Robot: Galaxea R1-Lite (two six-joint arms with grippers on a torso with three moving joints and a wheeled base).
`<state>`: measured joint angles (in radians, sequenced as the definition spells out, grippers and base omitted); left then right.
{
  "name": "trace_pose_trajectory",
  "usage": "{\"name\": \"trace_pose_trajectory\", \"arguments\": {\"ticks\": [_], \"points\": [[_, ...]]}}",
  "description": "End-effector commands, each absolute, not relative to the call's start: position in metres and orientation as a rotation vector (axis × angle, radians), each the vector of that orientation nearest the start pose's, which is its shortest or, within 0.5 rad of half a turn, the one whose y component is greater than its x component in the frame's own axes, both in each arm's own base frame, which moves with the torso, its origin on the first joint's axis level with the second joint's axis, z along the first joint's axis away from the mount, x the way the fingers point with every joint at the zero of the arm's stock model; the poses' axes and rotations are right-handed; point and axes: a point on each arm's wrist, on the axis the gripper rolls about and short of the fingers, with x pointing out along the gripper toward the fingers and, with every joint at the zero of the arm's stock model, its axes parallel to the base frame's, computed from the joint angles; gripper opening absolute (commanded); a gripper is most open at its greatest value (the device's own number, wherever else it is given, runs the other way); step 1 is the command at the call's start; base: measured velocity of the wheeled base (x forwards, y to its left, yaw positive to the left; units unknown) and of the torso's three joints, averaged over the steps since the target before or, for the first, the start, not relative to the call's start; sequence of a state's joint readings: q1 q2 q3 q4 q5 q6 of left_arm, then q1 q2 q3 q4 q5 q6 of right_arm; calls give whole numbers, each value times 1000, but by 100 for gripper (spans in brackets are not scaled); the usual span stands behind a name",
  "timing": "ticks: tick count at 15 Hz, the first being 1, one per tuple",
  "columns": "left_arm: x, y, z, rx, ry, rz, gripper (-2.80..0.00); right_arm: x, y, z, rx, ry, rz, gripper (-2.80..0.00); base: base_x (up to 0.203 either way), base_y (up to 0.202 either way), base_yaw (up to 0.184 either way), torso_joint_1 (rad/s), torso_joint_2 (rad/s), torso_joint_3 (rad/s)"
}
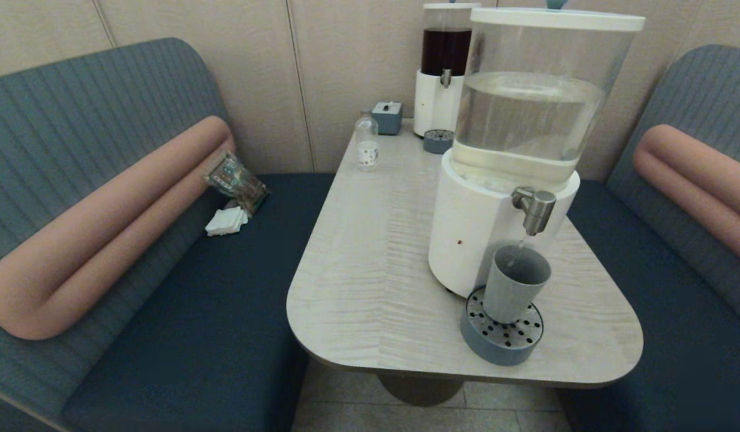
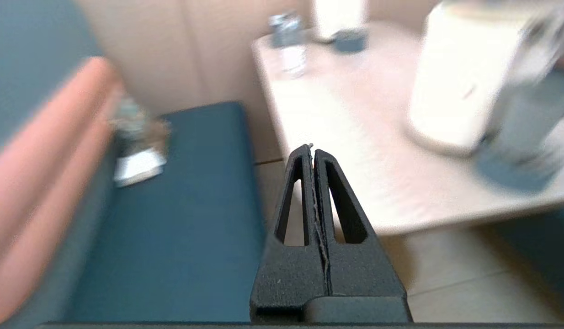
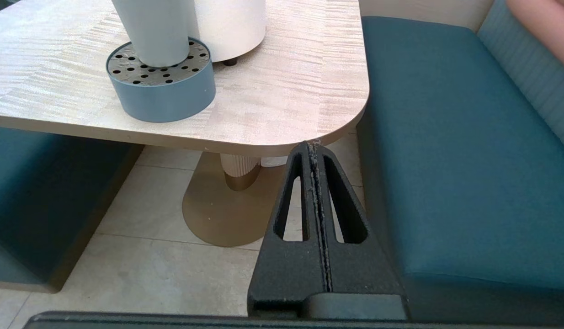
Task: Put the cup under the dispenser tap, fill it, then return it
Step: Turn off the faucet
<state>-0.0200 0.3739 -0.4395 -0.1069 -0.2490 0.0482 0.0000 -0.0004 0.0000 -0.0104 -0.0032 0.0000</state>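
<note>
The grey-blue cup (image 1: 515, 282) stands upright on a round perforated drip tray (image 1: 502, 336), directly beneath the brushed-metal dispenser tap (image 1: 535, 208) of the big white-based dispenser (image 1: 475, 234). Its lower half also shows in the right wrist view as the cup (image 3: 156, 29) on the drip tray (image 3: 163, 91). No arm appears in the head view. My left gripper (image 2: 312, 148) is shut and empty, low off the table's near left edge. My right gripper (image 3: 313, 145) is shut and empty, below the table's near right corner.
A dark-liquid dispenser (image 1: 445, 66), a small clear bottle (image 1: 366, 141) and a small blue box (image 1: 387, 117) stand at the table's far end. Blue benches flank the table (image 1: 376, 270); a packet and white napkins (image 1: 233, 198) lie on the left bench.
</note>
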Motion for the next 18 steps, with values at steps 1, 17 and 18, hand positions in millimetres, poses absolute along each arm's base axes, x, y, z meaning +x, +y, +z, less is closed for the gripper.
{"name": "trace_pose_trajectory", "arguments": {"ticks": [1, 17, 18], "points": [[35, -7, 236, -1, -67, -304, -280, -23, 0, 77, 0, -9, -3, -280, 0, 0, 0, 0, 0, 0], [311, -100, 204, 88, -259, -1210, -280, -23, 0, 77, 0, -9, -3, -280, 0, 0, 0, 0, 0, 0], [314, -118, 206, 93, -289, -1228, -280, -23, 0, 77, 0, -9, -3, -280, 0, 0, 0, 0, 0, 0]]}}
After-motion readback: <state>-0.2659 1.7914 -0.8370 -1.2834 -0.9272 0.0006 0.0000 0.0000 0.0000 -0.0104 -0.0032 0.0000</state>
